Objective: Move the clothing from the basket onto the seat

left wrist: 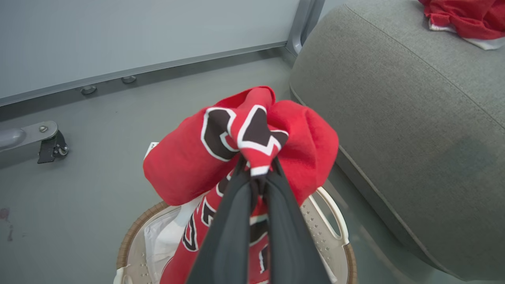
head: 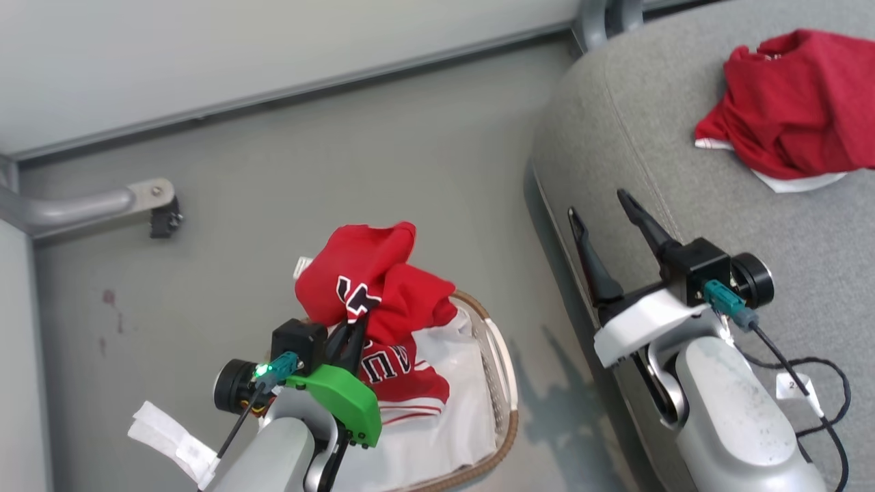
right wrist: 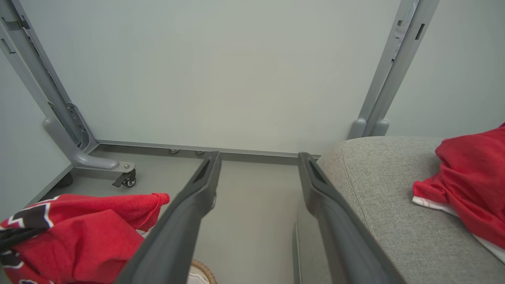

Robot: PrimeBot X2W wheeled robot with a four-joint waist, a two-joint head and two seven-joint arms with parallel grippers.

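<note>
My left gripper [head: 360, 321] is shut on a red jersey [head: 372, 277] and holds a bunched fold of it up above the basket [head: 502, 362]; its lower part trails down onto the white liner [head: 451, 430]. In the left wrist view the gripper [left wrist: 256, 167] pinches a fold of that jersey [left wrist: 244, 146] with black-and-white lettering, over the basket's rim [left wrist: 134, 230]. Another red jersey [head: 796, 102] lies crumpled on the grey seat [head: 656, 116]. My right gripper [head: 601, 208] hangs open and empty over the seat's rounded edge. From the right wrist view I see the held jersey [right wrist: 79, 232] at lower left.
A grey wall panel runs along the back, with a metal frame leg and caster [head: 160, 215] on the floor at left. Bare grey floor [head: 342, 171] lies between basket and wall. A black cable [head: 813, 383] trails over the seat by my right forearm.
</note>
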